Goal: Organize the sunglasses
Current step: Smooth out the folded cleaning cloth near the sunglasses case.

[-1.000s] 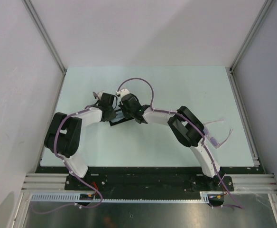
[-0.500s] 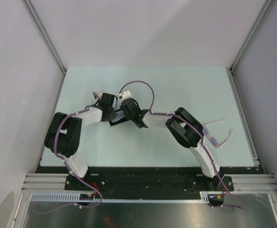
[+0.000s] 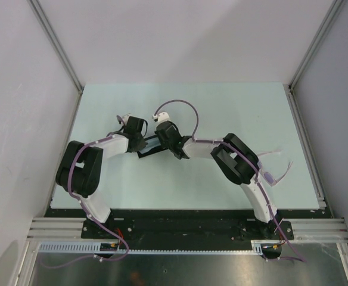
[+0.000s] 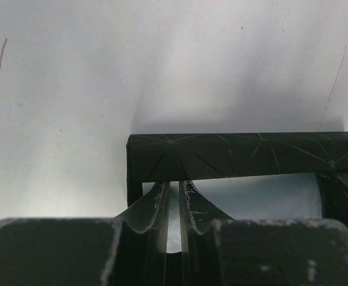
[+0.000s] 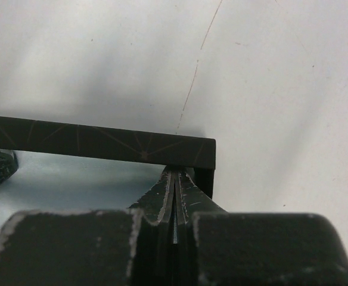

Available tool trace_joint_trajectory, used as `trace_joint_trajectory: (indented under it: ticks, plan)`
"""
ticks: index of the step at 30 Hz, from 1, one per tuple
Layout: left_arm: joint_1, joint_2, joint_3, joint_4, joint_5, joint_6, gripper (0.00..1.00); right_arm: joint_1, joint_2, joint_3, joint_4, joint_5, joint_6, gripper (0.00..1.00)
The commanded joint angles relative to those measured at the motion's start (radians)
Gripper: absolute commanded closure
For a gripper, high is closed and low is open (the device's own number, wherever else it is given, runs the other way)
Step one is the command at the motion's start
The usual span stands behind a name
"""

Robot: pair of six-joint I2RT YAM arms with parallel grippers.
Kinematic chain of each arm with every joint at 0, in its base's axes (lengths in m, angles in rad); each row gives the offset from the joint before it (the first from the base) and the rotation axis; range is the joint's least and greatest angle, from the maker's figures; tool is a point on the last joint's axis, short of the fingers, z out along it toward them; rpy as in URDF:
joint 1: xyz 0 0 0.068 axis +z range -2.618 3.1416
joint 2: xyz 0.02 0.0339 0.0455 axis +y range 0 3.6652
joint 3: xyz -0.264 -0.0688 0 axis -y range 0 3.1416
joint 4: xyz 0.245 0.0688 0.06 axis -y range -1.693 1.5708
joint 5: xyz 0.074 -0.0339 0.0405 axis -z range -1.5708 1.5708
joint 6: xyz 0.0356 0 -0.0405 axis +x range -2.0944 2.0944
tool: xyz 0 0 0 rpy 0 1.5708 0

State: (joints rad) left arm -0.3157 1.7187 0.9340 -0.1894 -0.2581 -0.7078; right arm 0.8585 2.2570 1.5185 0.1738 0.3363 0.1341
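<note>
the sunglasses lie loose at mid-right of the top view, not yet put away; at the black case near centre the right fingers are pressed together, the left fingers barely parted, grip unclear.

Top view: the black case shows only as a sliver between the left gripper and the right gripper, which cover the rest. The sunglasses are partly hidden behind the right arm, and their details are too small to tell. Left wrist view: the case's rim runs off the right edge and hides the jaws' tips, so a grip cannot be told. Right wrist view: the rim runs off the left edge, and the near gripper body is blurred.
</note>
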Motion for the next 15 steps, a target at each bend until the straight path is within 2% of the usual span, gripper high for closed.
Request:
trace_joint_trajectory:
  ticks: [1, 15]
  plan:
    - [0.007, -0.019, -0.011, -0.005, -0.015, -0.019, 0.85, -0.010, -0.074, -0.011, -0.023, -0.022, 0.016, 1.00]
    - [0.007, -0.085, -0.008, -0.005, -0.012, -0.005, 0.87, -0.003, -0.112, -0.014, -0.037, -0.101, 0.021, 1.00]
